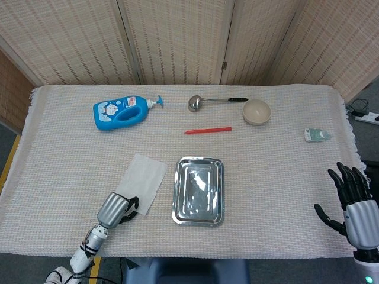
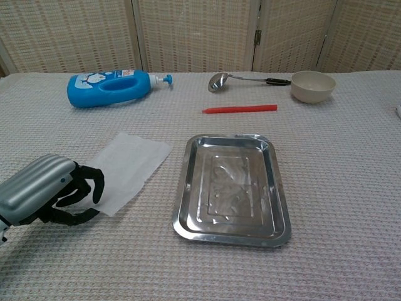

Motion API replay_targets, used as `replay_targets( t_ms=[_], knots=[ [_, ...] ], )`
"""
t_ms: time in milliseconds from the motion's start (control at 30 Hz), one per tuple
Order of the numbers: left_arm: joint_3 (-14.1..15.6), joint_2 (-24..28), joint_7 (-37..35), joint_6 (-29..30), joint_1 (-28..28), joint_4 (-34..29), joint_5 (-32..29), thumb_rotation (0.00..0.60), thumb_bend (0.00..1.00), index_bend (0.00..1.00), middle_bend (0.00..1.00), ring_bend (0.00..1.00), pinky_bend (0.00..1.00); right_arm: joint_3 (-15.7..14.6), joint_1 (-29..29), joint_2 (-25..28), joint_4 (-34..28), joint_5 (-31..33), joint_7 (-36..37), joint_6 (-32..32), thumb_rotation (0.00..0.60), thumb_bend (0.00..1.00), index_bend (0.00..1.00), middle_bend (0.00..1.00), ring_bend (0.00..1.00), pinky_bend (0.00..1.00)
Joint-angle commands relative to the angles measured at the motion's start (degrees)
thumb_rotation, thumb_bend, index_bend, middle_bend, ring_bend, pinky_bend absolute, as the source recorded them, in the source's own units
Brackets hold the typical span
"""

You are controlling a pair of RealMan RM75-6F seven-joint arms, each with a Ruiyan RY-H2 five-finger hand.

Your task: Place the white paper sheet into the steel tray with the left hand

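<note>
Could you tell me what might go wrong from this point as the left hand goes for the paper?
The white paper sheet lies only partly on the textured tablecloth, so the left hand, at its near corner, may crumple or push it rather than lift it. The limp sheet could also drape over the rim of the steel tray and land only partly inside.

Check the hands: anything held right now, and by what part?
Left hand has its fingers curled over the paper's near corner; a firm grip cannot be told. Right hand holds nothing, fingers spread.
</note>
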Motion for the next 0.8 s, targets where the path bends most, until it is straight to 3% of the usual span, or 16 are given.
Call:
replay_targets(
  t_ms=[33, 500, 667, 800],
  knots=[
    [-0.1, -1.6, -2.0, 1.5, 0.2, 2.7, -0.3, 0.6, 0.44, 0.66, 1.0, 1.0, 1.0, 0.0, 0.0, 0.0, 0.0, -0.1, -0.1, 0.1, 0.6, 0.32, 0.0, 0.0, 0.0, 0.0],
    [0.1, -1.9, -3.2, 5.0, 0.4, 4.5, -1.0, 0.6, 0.61, 0.66, 1.0, 1.0, 1.0, -0.2, 0.0, 0.0, 0.0, -0.4, -0.1, -0.4, 0.6, 0.32, 0.0, 0.0, 0.0, 0.0],
    [-0.3, 0.4, 0.3, 8.0, -0.1, 1.1, -0.5, 0.6, 0.62, 0.66, 1.0, 1.0, 1.0, -0.3, 0.0, 0.1, -0.1, -0.7, 0.1, -0.4, 0.6, 0.32, 0.0, 0.0, 0.0, 0.0],
    [-1.2, 3.8, 5.5, 10.0, -1.3, -6.1, 0.2, 0.6, 0.62, 0.66, 1.0, 1.0, 1.0, -0.8, -0.1, 0.3, -0.4, -1.2, 0.6, -0.6, 0.6, 0.32, 0.0, 0.0, 0.0, 0.0]
  ],
)
